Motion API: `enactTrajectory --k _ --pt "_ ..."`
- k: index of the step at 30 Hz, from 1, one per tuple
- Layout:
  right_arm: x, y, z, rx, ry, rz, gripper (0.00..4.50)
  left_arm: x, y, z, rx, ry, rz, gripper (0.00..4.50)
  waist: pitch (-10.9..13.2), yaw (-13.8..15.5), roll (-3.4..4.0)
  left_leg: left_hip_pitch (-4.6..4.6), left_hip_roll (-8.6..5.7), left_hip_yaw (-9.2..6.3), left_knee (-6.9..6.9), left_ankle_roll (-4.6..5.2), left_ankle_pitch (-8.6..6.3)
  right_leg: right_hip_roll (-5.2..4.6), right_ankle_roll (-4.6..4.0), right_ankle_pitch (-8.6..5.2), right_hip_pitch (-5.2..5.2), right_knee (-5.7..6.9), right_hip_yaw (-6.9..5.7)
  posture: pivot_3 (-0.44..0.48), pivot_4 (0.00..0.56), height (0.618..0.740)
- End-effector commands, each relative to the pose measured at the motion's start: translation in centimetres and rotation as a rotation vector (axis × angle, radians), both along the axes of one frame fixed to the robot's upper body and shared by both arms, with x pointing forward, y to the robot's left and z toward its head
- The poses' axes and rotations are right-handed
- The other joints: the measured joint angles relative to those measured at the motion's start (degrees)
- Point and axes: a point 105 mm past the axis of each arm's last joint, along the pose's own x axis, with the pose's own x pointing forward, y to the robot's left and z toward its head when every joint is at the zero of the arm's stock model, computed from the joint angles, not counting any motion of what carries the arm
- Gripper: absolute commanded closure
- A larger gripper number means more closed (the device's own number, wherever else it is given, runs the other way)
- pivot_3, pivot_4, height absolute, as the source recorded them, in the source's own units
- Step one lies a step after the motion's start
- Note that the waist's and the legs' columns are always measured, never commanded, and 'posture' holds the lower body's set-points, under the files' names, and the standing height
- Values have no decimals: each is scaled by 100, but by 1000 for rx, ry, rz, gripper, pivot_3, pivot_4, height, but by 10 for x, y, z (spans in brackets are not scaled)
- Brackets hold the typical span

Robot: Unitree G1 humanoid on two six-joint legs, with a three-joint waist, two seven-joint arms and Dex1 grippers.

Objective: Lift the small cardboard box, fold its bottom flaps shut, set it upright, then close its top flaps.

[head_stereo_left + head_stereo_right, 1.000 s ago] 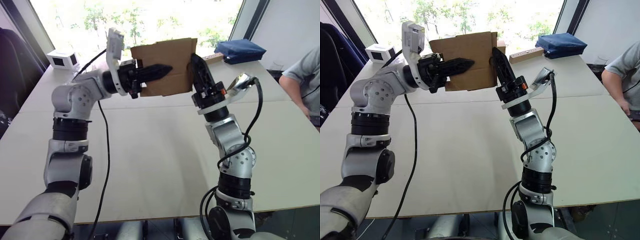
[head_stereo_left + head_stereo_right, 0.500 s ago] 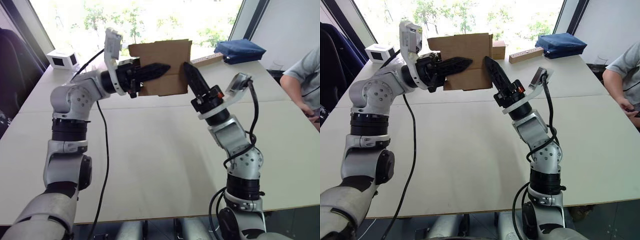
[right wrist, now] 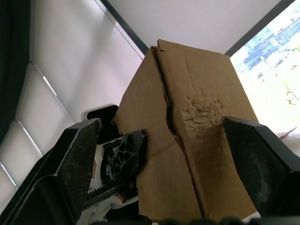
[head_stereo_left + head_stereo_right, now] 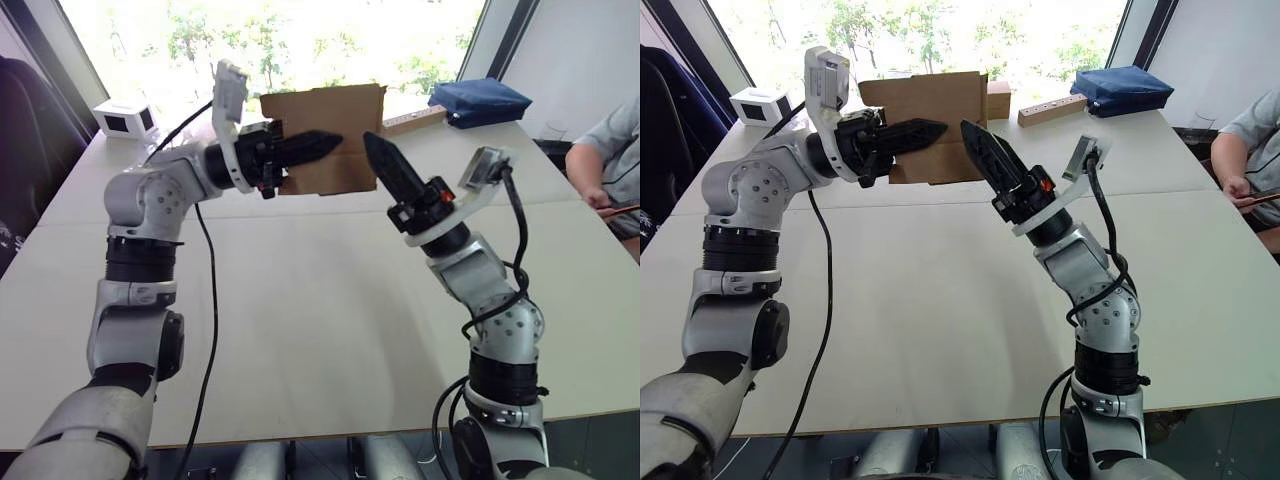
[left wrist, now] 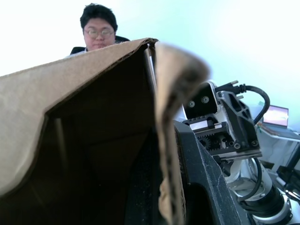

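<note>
the left end effector (image 4: 318,146) is clamped on the small cardboard box (image 4: 330,130), one black finger lying across the near outer wall and the other reaching inside, as the left wrist view shows with the wall edge (image 5: 171,140) pinched between dark fingers. the box hangs in the air above the far half of the bench (image 4: 300,300), well clear of its surface, with its walls roughly upright and its open interior turned toward the left wrist.

the right end effector (image 4: 385,165) points up and toward the box from the right side, its fingers (image 3: 253,154) spread wide apart and holding nothing; in the right wrist view they frame the box without touching it. that view shows the flaps (image 3: 187,140) on the end facing it folded in, meeting along a slanted seam, with a dented patch just beside the seam.

further out on the bench lie a small white device (image 4: 125,118) at the far left, a wooden strip (image 4: 1052,109) and a folded blue cloth (image 4: 480,102) at the far right, and another small tan box (image 4: 997,99) behind the held one. a person's arm (image 4: 605,165) rests at the right edge of the bench.
</note>
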Motion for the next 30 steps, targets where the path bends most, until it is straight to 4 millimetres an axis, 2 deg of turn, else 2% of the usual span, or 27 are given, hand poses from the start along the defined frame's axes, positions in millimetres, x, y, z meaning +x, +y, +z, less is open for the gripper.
enactTrajectory --k 1,12,13,14,17,18,20,25,30 --pt "-11 -8 11 46 -43 30 218 -5 2 7 -3 -36 -12 4500 0 2 0 0 0 0 0 0 0 0 0 0 0 0 0 0 150 740" --pt "-1 -38 4 96 15 -71 218 -9 6 7 0 -24 -21 4500 0 7 0 0 0 0 0 1 0 0 0 0 0 -1 0 0 150 740" --pt "0 -40 4 94 18 -82 454 -9 6 7 1 -23 -21 4500 0 5 0 0 0 0 0 1 0 0 0 0 0 -1 0 0 150 740" --pt "1 -43 4 98 21 -96 454 -9 6 7 1 -22 -20 4500 0 5 0 0 0 0 -1 1 0 0 0 0 0 -1 0 0 150 740" --pt "5 -52 4 100 18 -150 1314 -10 8 7 7 -22 -19 4500 0 6 0 0 0 0 -1 1 -1 0 0 0 0 -1 0 0 150 740" --pt "6 -52 4 89 14 -159 1797 -10 8 6 10 -22 -18 4500 0 6 0 0 0 0 -1 1 0 0 0 0 0 -1 0 0 150 740" --pt "6 -53 5 61 4 -171 2415 -10 8 6 14 -22 -19 4500 0 7 0 0 0 1 -1 1 0 0 0 0 0 -1 0 0 150 740" --pt "5 -42 2 -98 -16 -162 4327 -12 7 5 24 -23 -27 4500 0 13 0 0 0 1 -1 1 0 0 0 0 0 -1 0 0 150 740" --pt "2 -21 5 -157 -54 -94 4327 -13 5 1 37 -21 -38 4500 0 -8 0 0 1 1 -1 1 -1 1 0 0 0 -1 0 0 150 740"
